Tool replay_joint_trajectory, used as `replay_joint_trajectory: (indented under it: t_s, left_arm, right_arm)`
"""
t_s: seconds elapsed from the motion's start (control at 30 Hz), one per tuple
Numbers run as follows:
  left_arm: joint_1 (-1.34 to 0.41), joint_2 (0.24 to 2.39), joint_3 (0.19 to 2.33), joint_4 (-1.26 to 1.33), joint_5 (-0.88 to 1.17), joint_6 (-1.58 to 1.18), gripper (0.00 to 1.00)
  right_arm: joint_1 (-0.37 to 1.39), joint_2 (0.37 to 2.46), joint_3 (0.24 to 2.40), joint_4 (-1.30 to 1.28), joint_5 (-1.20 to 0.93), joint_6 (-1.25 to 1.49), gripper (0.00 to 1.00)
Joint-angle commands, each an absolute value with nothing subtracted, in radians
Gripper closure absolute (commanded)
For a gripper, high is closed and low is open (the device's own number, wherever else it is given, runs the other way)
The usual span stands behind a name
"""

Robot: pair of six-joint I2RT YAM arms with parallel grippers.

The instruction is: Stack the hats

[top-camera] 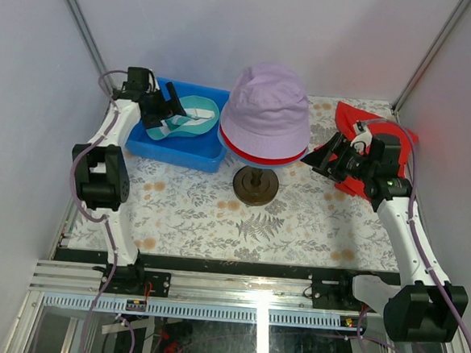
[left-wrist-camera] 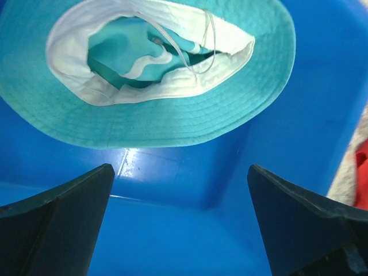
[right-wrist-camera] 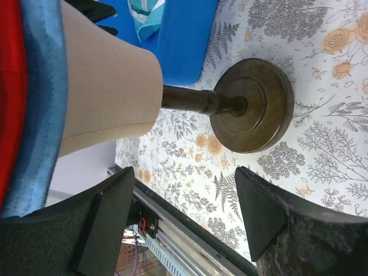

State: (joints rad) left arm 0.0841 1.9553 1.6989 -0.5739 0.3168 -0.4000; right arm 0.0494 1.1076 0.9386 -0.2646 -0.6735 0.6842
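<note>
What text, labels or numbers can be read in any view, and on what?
No readable text in any view.
The teal hat, blue bin, lilac hat and wooden stand base show no print or label.
The small board below the front rail is too small to read.

White arm links (top-camera: 410,237), black joints (top-camera: 102,175), lilac cables (top-camera: 107,75)

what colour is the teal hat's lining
The teal hat has a white lining; best in left wrist view.
</note>
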Motion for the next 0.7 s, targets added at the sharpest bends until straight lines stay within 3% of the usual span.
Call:
replay_joint_trajectory:
  t_s: [0.0, 0.67]
  left_arm:
    - [0.027, 2.007, 1.755, -0.641, 0.181, -0.222, 0.00]
    - [-0.083, 2.167, 1.919, -0.700, -0.056, -0.102, 0.00]
  right_arm:
    - [0.033, 1.112, 0.945, -0.284, -0.656, 0.658, 0.22]
    - [0.002, 1.186, 0.934, -0.258, -0.684, 0.672, 0.22]
